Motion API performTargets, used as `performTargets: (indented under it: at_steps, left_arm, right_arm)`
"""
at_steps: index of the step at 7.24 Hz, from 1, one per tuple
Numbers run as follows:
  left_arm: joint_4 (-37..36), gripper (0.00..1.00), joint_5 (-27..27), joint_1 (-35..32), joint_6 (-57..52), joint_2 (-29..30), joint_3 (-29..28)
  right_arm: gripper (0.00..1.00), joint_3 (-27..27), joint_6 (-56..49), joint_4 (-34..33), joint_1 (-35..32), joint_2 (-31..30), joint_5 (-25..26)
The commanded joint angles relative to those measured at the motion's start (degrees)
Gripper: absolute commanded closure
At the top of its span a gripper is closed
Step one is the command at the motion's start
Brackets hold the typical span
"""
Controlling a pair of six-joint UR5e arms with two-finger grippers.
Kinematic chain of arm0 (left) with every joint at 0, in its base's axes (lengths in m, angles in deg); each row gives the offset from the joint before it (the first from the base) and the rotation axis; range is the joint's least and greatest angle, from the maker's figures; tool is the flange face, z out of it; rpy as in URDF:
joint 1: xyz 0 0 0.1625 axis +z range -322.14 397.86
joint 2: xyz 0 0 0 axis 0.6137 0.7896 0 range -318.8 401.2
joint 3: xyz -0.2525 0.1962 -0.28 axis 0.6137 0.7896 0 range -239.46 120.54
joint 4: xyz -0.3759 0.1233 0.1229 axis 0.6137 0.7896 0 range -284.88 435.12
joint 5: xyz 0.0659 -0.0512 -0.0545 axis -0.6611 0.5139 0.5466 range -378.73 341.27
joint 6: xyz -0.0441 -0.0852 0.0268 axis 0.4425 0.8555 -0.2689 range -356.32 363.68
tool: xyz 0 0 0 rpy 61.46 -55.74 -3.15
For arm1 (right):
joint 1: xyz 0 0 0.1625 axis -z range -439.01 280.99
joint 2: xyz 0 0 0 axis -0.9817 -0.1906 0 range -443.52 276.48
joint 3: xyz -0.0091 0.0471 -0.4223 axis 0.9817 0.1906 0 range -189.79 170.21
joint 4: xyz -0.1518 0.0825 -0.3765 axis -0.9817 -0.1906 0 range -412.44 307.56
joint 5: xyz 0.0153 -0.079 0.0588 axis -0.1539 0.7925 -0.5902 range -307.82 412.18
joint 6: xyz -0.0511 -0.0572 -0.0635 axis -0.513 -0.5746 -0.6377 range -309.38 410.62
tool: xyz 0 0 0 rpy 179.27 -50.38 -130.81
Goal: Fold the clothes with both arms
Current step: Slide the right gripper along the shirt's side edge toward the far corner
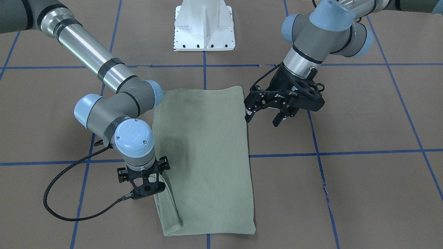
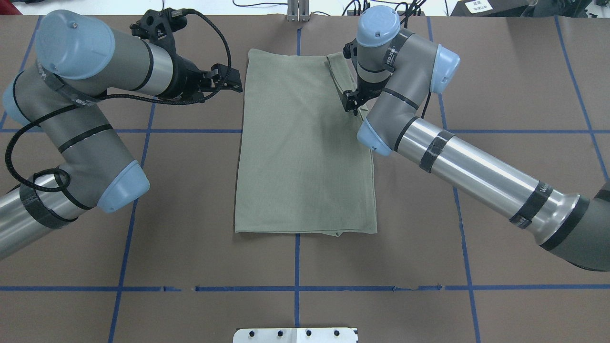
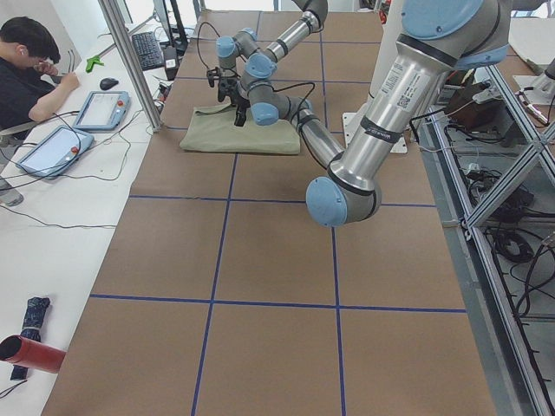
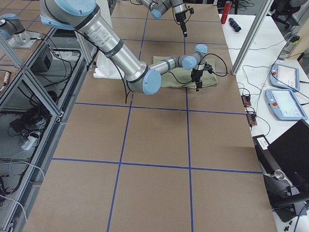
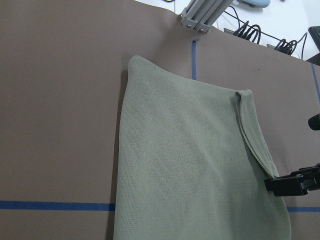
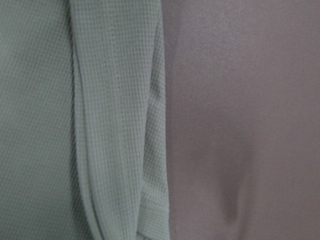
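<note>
The shirt (image 1: 204,152) lies flat in the middle of the worktop (image 1: 346,193), folded into a long rectangle. Its long sides run away from the robot, along the centre blue tape line. The two short ends are straight. Along the long side nearer the right arm (image 1: 104,69), a narrow folded layer stands up slightly as a ridge toward the far end. The right wrist view shows that layered knit edge close up, next to bare brown worktop.

The right fingers (image 2: 350,101) point straight down at that ridged edge, toward the shirt's far end. They are at or just over the cloth. The wrist hides the tips from above and the wrist camera does not show them, but the front view shows that they are spread, not closed or pinching fabric.

The left arm (image 1: 325,31) holds the left fingers (image 1: 277,119) raised above the worktop, off the shirt's other long side and clear of the cloth. They are spread apart with nothing between them.

A white pedestal (image 1: 204,26) stands at the robot's side of the worktop. In the left side view, a person (image 3: 30,78) sits at a separate desk beyond the worktop's edge.
</note>
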Motion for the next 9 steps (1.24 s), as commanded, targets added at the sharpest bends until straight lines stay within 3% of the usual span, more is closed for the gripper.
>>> performTargets:
  at_steps: [1,9]
  left_arm:
    - [-0.02,0.0,0.0,0.0,0.0,0.16,0.0]
    - [0.07,0.0,0.0,-0.61,-0.18,0.52,-0.18]
  right_arm:
    - [0.0,0.9,-0.24,0.06,-0.15,0.2,0.02]
    - [0.0,4.06,0.11,3.31,-3.31,2.29,1.16]
